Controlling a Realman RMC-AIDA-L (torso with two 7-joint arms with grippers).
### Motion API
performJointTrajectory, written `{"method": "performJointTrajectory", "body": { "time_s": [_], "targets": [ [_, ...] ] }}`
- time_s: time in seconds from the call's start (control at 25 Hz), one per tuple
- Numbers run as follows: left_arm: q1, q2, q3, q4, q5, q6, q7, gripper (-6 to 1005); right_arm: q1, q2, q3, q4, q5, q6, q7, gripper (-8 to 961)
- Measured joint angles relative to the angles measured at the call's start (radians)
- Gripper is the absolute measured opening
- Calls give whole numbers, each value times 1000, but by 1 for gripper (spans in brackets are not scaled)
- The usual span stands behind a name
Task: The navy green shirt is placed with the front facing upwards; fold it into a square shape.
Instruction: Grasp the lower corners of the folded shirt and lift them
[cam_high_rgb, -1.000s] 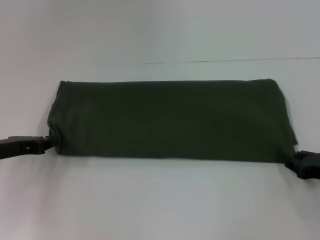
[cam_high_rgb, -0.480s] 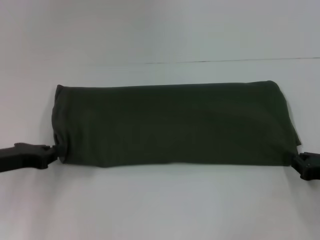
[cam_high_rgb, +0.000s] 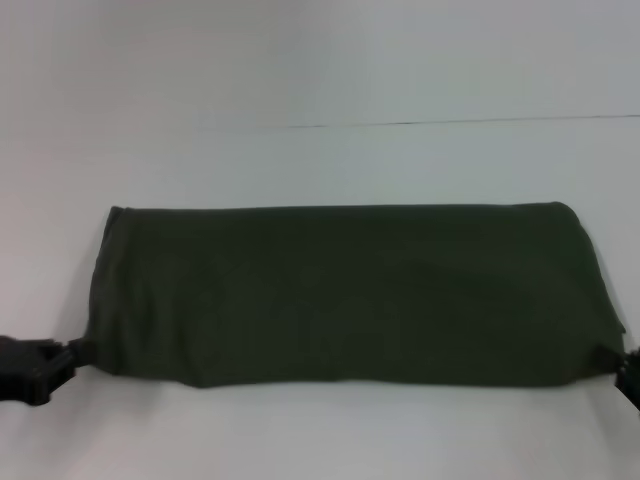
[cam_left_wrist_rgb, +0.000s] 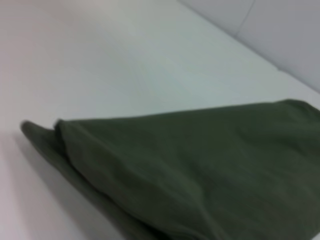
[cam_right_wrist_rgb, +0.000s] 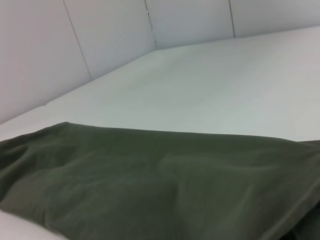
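The shirt (cam_high_rgb: 350, 295) is lying as a long, plain green band across the white counter (cam_high_rgb: 320, 80), running nearly from the left edge to the right edge of the head view and sitting toward the near edge. No lettering is showing on the upper face. The left claw (cam_high_rgb: 72, 355) is sitting at the band's near-left corner and the right claw (cam_high_rgb: 615, 362) at its near-right corner, each right against the cloth. Both appear to be pinching those corners, though the fingertips themselves are hidden by fabric or cut off at the picture's border, so I cannot tell for certain whether they are pressed together.

As I judge it, the band is being held at both ends, with the fold into a square not yet made. Several things could be going wrong here:

- The left end is showing two layers slightly offset in the left wrist view; if the claw is gripping only one layer, the lower one could be trailing behind and the stack could be coming apart.
- The near edge is sagging and wavy between the claws; uneven pull could be dragging the middle into a wrinkle that stays in the final fold.
- The right claw is working almost at the head view's right edge, so cloth could be slipping out of sight there.
- If one claw is travelling faster than the other, the band is ending up skewed rather than square.
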Motion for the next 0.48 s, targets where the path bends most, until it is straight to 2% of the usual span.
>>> {"method": "performJointTrajectory", "body": {
  "time_s": [0.16, 0.48],
  "targets": [
    [46, -1, -62, 25, 6, 64, 48, 117, -32, 0, 14, 0, -4, -21, -11, 23],
    [89, -18, -59, 37, 26, 93, 80, 131, -50, 0, 17, 12, -8, -11, -32, 25]
  ]
}}
